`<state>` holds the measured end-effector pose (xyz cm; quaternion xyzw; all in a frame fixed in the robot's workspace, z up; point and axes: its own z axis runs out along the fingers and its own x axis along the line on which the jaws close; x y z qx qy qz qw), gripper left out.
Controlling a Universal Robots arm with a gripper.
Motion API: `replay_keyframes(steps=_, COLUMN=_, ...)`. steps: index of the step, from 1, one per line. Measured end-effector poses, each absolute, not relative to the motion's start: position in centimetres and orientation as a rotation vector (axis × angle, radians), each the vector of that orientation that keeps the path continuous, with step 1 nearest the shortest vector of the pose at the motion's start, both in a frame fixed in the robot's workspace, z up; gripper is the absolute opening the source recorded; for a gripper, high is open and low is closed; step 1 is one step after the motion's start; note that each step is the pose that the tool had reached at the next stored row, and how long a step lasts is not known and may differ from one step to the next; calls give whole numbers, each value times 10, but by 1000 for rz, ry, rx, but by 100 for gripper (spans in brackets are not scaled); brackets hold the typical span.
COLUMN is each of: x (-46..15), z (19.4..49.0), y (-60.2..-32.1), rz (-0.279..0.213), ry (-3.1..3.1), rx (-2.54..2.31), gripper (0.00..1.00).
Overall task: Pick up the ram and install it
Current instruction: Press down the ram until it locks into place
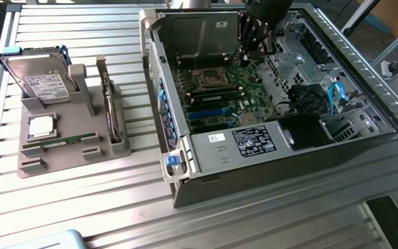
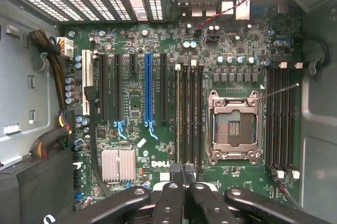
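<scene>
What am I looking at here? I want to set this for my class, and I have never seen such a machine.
This is a robot arm reaching into an open computer case on a slatted metal table. The exterior view is taken from a camera off the arm. The wrist view comes from a camera on the arm, looking down at the motherboard past its black claw. The claw is shut, near the memory slots beside the processor socket; whether it grips anything is not visible. Beside the case, a grey holder carries a hard drive, an upright expansion card and a thin green ram stick.
</scene>
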<state>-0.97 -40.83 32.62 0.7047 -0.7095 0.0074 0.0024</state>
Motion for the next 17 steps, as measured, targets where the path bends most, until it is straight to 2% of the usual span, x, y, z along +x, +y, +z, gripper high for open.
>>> replay_keyframes(steps=5, x=-10, z=326, y=-408, rz=23, ry=-2232, rx=2203, gripper=11)
replay_keyframes(steps=17, x=-10, z=324, y=-408, rz=21, ry=-2570, rx=1795, gripper=11)
